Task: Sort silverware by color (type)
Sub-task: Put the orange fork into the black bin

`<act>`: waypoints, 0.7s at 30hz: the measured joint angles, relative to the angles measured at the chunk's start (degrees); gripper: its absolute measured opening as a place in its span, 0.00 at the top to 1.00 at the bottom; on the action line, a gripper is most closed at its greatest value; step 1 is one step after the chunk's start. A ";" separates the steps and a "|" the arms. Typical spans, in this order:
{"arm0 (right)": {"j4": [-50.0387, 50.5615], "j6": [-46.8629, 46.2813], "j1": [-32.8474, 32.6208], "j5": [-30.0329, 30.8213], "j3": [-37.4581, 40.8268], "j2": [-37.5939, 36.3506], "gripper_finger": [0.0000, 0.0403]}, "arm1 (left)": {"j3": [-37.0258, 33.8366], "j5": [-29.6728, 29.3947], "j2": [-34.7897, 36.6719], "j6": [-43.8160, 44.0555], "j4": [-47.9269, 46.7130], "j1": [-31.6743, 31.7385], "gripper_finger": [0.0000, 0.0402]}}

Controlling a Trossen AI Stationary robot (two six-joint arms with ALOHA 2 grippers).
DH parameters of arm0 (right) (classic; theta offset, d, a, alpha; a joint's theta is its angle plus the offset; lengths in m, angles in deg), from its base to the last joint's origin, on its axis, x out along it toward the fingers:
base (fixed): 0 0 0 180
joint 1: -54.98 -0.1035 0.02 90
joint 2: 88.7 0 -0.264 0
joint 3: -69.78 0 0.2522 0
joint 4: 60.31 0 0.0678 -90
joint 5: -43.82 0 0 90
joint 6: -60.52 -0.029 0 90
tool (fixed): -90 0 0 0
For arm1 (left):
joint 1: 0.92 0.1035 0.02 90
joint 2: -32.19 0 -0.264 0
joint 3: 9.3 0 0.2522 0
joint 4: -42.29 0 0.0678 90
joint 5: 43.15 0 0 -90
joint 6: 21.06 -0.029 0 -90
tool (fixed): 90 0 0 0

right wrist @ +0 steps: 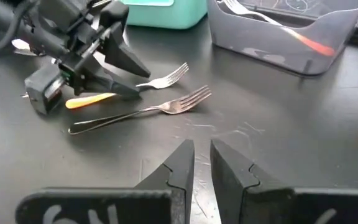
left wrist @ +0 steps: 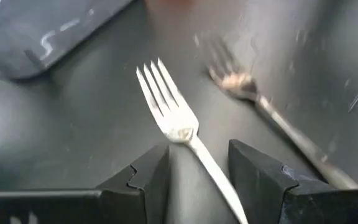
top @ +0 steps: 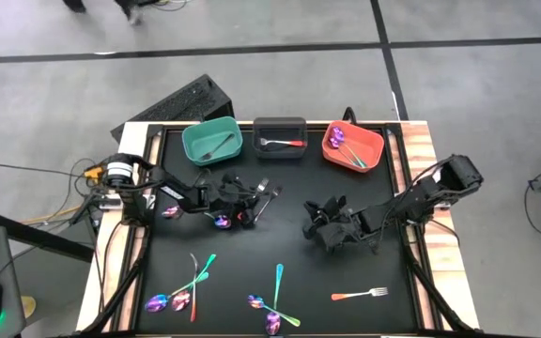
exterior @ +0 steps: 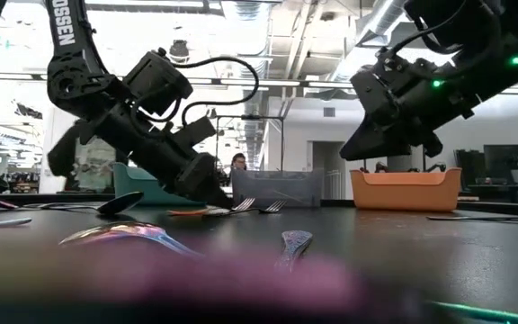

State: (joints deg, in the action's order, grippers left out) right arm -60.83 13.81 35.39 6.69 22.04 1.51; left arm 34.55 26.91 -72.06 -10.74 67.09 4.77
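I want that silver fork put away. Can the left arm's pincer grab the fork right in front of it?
Probably yes. The left pincer is low at the table with its fingers open on either side of the fork's silver neck, and nothing else lies between them.

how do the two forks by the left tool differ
The orange-handled fork has its neck between the left tool's fingers; the all-silver fork lies free beside it, touched by neither tool. The first has an orange handle, the second a plain metal one. Both lie flat on the black table, tines pointing toward the grey bin.
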 joint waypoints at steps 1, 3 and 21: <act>-0.43 0.01 0.00 -0.01 0.00 0.23 0.82 | 0.03 -0.06 0.03 -0.37 -0.79 0.09 0.64; -2.26 0.03 0.00 0.01 0.00 0.91 0.82 | 0.21 -0.05 0.24 -0.74 -3.28 0.29 0.70; -12.51 15.14 -4.14 15.40 0.81 -2.47 0.84 | -0.14 0.37 1.71 -8.95 6.76 -5.10 0.99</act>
State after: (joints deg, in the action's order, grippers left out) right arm -73.34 28.95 31.25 22.09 22.85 -0.95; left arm 34.41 27.28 -70.35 -19.68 73.86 -0.33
